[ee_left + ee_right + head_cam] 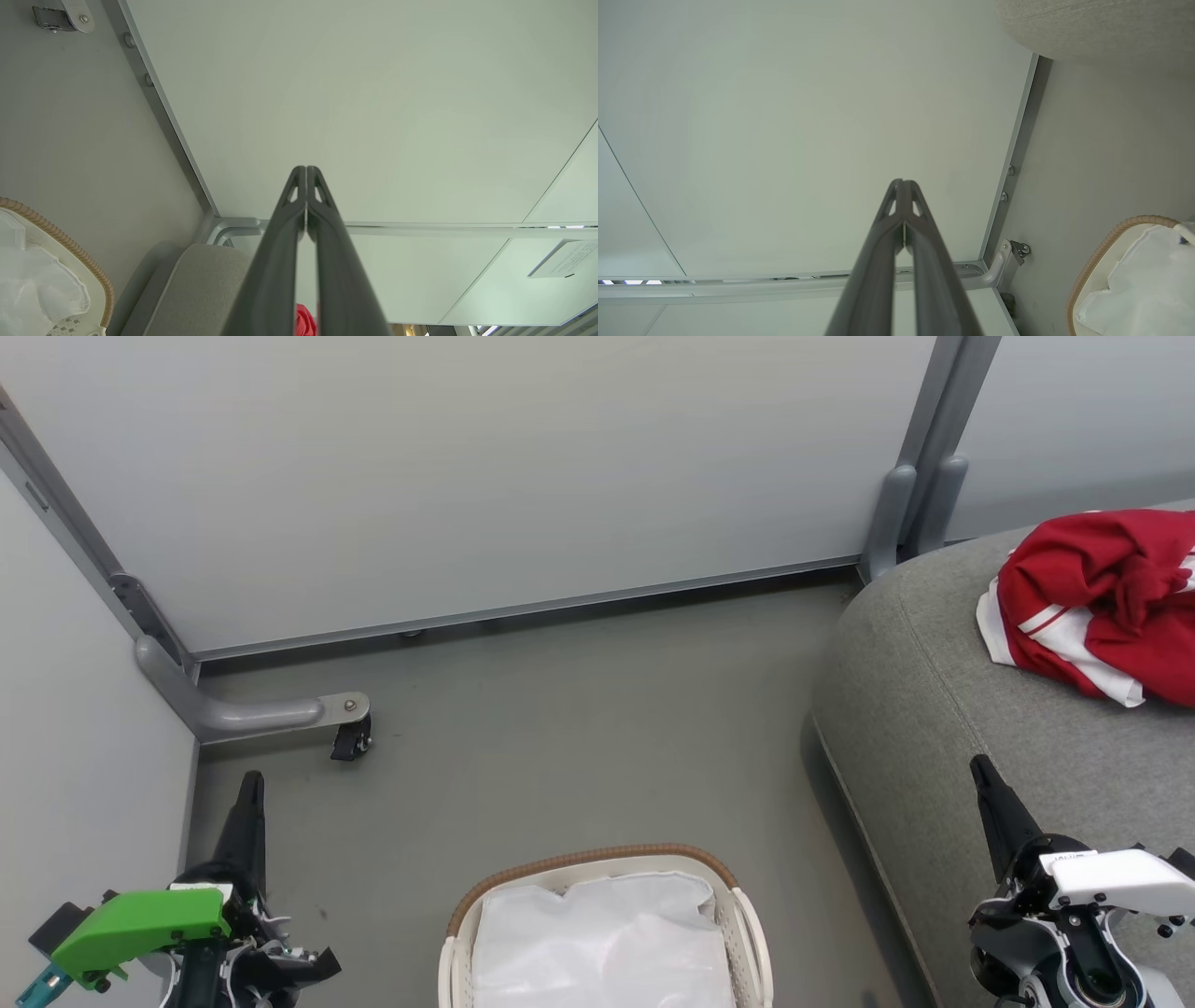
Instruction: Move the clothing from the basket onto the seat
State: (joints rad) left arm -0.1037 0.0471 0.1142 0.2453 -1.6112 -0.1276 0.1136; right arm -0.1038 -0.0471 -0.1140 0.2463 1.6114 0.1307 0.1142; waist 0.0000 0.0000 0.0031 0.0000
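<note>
Head view: the left gripper (248, 807) sits at the lower left and the right gripper (990, 798) at the lower right, each with its two dark fingers pressed together on nothing. Between them the basket (597, 859) stands on the floor (560, 728). What shows of its inside is just the white liner (597, 933), though its near end is cut off by the frame edge. The clothing (1102, 597) lies bunched in a red and white heap on the seat (934, 709), well apart from the basket.

Left wrist view: the fingers meet at their tips, clenched and empty. The basket rim shows at the lower left, the seat beside it, and a scrap of red cloth low between the fingers.

Right wrist view: this pincer is likewise closed with nothing in it. The basket and liner sit at the lower right, and the seat's edge is at the top.

The garments look light, limp and not fragile, so they would likely sag and trail when lifted. A raised fold at the crest of the heap seems the best place to pinch, since a flat hem could slip out.
</note>
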